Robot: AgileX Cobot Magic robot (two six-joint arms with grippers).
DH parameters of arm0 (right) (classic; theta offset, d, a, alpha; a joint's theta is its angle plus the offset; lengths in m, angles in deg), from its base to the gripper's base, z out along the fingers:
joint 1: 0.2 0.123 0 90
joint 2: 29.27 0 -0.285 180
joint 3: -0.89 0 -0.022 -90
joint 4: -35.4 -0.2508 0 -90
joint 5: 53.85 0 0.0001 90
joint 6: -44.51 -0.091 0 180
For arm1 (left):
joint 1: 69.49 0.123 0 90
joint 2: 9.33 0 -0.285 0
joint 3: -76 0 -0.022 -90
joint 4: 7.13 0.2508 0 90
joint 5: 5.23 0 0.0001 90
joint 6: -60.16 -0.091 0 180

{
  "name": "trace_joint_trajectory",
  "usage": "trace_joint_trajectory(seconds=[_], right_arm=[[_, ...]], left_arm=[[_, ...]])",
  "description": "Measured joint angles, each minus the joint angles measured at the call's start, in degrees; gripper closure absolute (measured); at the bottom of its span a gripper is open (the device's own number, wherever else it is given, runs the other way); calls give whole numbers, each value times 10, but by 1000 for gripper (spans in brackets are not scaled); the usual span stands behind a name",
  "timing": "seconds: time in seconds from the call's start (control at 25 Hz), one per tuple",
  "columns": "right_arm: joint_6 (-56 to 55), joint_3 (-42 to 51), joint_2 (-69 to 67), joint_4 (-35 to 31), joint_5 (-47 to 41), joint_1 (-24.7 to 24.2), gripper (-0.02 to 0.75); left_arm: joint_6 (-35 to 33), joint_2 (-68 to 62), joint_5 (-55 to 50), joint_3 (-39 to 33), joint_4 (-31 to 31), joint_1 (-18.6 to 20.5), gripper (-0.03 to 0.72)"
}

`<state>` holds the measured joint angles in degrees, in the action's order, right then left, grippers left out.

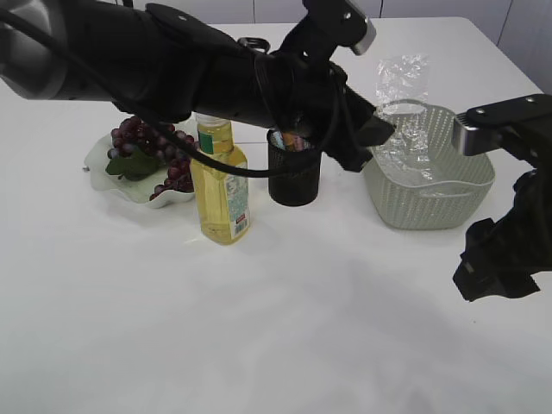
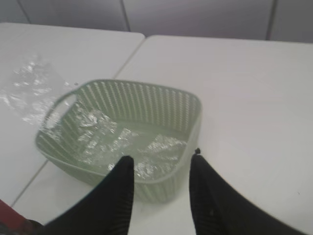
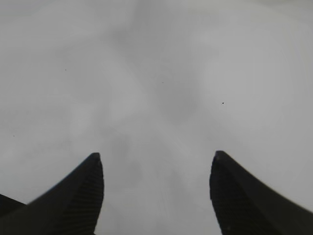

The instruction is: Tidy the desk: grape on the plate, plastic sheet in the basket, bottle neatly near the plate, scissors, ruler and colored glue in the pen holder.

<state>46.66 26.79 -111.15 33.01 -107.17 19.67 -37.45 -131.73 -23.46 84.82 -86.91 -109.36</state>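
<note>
In the exterior view, the left arm stretched high across the white desk (image 1: 285, 328) from the left, passing over the grape (image 1: 147, 147) on the plate (image 1: 99, 164), the bottle (image 1: 222, 185) and the pen holder (image 1: 294, 177), its pincer (image 1: 373, 136) above the left rim of the basket (image 1: 431, 194) holding the plastic sheet (image 1: 404, 129), while the right arm hung folded at the right edge. In the left wrist view, the left pincer (image 2: 160, 169) stood parted and empty with the basket in view beyond it. In the right wrist view, the right pincer (image 3: 156, 176) gaped wide over bare desk (image 3: 156, 73), gripping nothing.
</note>
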Motion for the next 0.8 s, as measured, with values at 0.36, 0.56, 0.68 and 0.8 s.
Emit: trace_joint_trajectory(seconds=[0.36,0.56,0.68,0.8], right_arm=[[0,0,0,0,0,0,239],[0,0,0,0,0,0,239],[0,0,0,0,5,0,239],[0,0,0,0,15,0,239]], left_arm=[[543,56,-124,0,560,0,385],[830,118,-225,0,798,0,383],[943,147,-313,0,874,5,349],[990,160,-389,0,887,32,293]])
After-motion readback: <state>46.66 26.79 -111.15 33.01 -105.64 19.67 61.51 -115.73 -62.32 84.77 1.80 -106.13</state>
